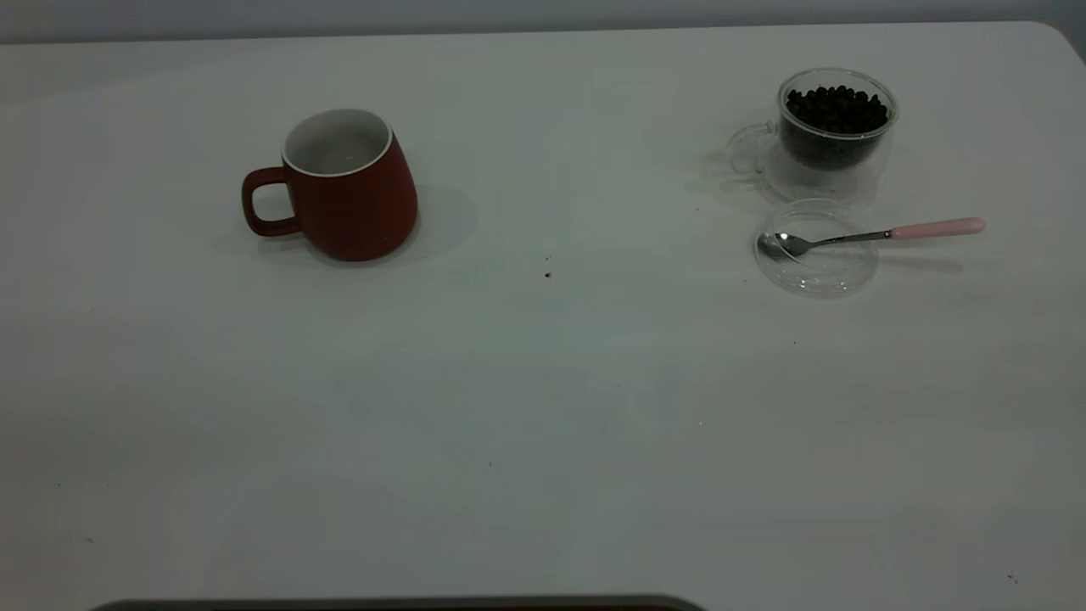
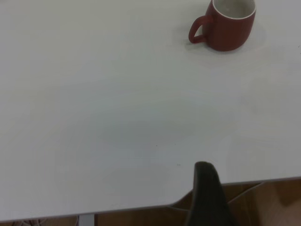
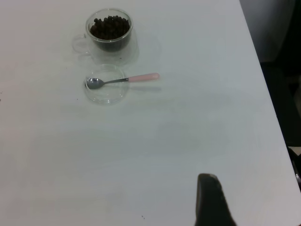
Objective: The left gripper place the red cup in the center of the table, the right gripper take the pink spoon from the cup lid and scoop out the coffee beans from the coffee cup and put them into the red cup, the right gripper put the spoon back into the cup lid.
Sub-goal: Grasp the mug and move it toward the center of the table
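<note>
The red cup (image 1: 348, 182) stands upright on the left half of the table (image 1: 543, 407), handle to the left and empty inside; the left wrist view shows it far off (image 2: 228, 23). At the right the coffee cup (image 1: 836, 136) holds coffee beans (image 1: 836, 109). In front of it lies the cup lid (image 1: 816, 248), with the pink spoon (image 1: 874, 234) resting bowl-down in it and its handle sticking out to the right. Neither arm shows in the exterior view. Only a black tip of the left gripper (image 2: 207, 193) and of the right gripper (image 3: 209, 200) shows, both far from the objects.
A few dark specks (image 1: 547, 274) dot the table's middle. A dark strip (image 1: 399, 604) runs along the near edge. In the right wrist view the table's side edge (image 3: 268, 94) drops to dark floor. The left wrist view shows the table's edge (image 2: 141, 207) over brown floor.
</note>
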